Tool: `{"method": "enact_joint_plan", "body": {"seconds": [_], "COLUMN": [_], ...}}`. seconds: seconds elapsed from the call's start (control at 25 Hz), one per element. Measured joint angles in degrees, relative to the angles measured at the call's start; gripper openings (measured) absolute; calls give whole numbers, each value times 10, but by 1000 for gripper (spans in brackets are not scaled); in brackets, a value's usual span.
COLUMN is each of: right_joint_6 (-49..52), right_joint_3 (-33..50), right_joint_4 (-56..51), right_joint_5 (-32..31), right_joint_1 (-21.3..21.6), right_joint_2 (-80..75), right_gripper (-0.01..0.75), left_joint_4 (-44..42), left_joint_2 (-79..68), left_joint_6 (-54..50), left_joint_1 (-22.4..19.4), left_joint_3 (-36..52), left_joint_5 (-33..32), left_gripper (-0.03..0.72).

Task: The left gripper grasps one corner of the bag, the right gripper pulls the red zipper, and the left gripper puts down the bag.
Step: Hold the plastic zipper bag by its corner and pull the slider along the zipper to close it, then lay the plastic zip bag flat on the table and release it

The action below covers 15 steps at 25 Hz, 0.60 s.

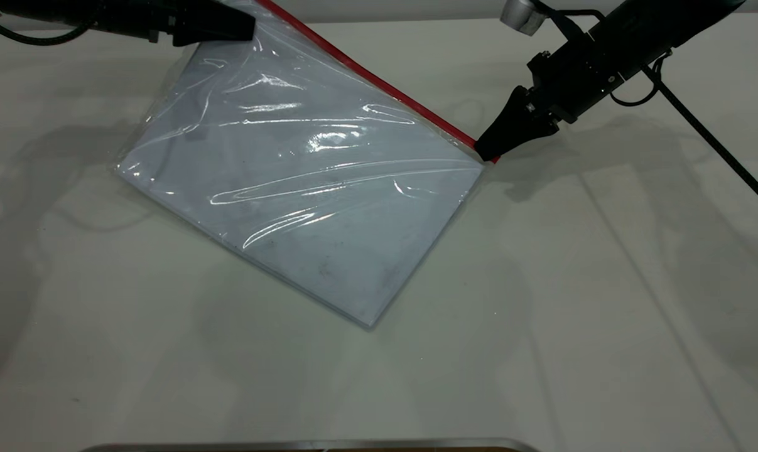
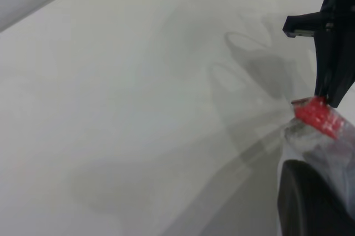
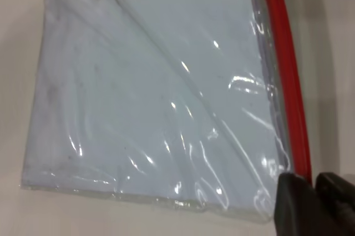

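**Zipper pull at the far end: slips and strain to watch**

The bag (image 1: 297, 188) lies tilted, its lower corner on the surface (image 1: 605, 314) and its upper end raised toward the left claw (image 1: 243, 28), which appears clamped on the corner of the bag (image 1: 253, 37) at the top end of the red zipper (image 1: 379, 81); the right claw (image 1: 488, 147) sits at the opposite end of the strip, its tips nearly together around the zipper's end, where the slider tab presumably is, though the tab itself is hidden behind the tips; the right wrist view shows the two fingers (image 3: 297, 208) with only a slim gap, the red strip running down between them.

Likely troubles, as I judge them: the tips may be pinching plastic rather than the slider, so a pull would drag the whole bag instead of running the zip; if the left claw's hold on the thin film is shallow, tension along the strip could tear the corner free and the bag would drop; a pull off the strip's line could jam the slider or buckle the film; the sheets inside could slide as the bag tilts.
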<state>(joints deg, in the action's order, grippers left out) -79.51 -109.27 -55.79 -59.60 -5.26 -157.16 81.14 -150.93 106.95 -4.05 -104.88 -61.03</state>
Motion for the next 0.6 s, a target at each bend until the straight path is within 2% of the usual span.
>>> {"method": "enact_joint_plan", "body": {"seconds": [0.16, 0.44, 0.6], "right_joint_6": [5, 31, 44], "right_joint_3": [0, -6, -38], "right_joint_4": [26, 32, 27], "right_joint_5": [1, -11, -62], "right_joint_1": [0, 1, 1], "right_joint_2": [0, 37, 102], "right_gripper": [142, 358, 376], "left_joint_4": [1, -5, -24], "left_joint_2": [0, 0, -4], "left_joint_6": [0, -43, -83], "left_joint_1": [-1, 4, 17], "left_joint_3": [0, 0, -1], "left_joint_5": [0, 0, 7], "left_gripper": [51, 51, 64]}}
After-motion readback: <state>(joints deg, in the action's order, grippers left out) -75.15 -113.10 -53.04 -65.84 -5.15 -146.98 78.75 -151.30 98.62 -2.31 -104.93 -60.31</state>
